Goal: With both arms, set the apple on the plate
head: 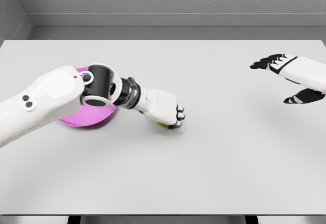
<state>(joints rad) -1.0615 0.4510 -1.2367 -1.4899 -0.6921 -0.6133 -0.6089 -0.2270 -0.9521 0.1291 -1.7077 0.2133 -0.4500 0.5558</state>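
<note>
**Left hand closed over the apple, just right of the pink plate**

A broad, matte, pale grey table fills most of the frame, its flat top smooth and featureless, with a grey textured wall running along the upper edge.

The left arm comes in from the lower left: a thick, glossy white shell with rounded contours, ending in a black cylindrical wrist joint with a metallic ring. It lies across the plate, a round, magenta-pink disc with a shallow rim, left of centre. Only the plate's lower arc and a sliver near the elbow show; the rest is hidden beneath the forearm.

The right hand hovers at the upper right edge of the frame, well apart from everything else. Its white, boxy palm carries black fingers that are spread and loose, grasping nothing.

The left hand rests on the table just right of the plate, near the middle of the frame, its white segmented fingers with black joints curled down around the apple. Only a small yellowish-green, rounded patch of the fruit peeks out beneath the palm, low against the tabletop and beside the plate, not on it.
</note>
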